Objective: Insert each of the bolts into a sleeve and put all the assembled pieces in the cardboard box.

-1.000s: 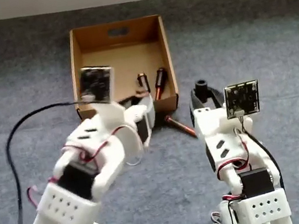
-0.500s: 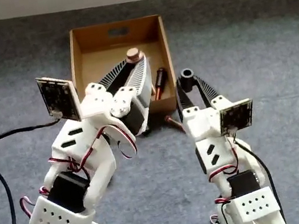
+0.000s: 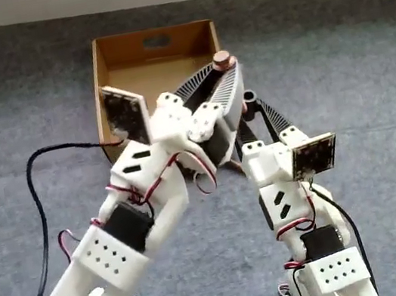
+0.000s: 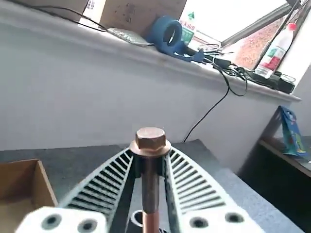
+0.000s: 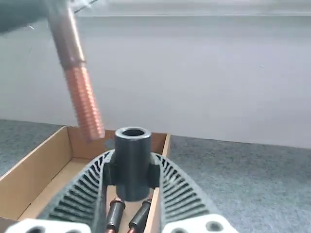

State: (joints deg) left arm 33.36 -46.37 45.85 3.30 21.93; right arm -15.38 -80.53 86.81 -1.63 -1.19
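Left gripper: your left gripper (image 3: 220,75) is clamping its fingers on the bolt (image 4: 149,141) along the shank, and the hexagonal head is sticking out past the fingertips
Bolt: it is hanging raised above the right wall of the cardboard box (image 3: 102,65); its threaded end (image 5: 83,104) is pointing down just beside the sleeve's opening, not inside it
Right gripper: your right gripper (image 5: 132,165) is gripping the sleeve (image 5: 132,160) between its ribbed fingers, holding it upright with the bore facing up
Sleeve: in the high view it (image 3: 250,97) is sitting just right of the box's right wall, on the near side of the bolt head (image 3: 222,59)
Cardboard box: it is standing open at the far middle of the grey carpet (image 3: 350,52), with your left arm covering its near part
Inside the box: two assembled pieces (image 5: 115,213) (image 5: 140,216) are lying side by side on the floor, close to the right wall
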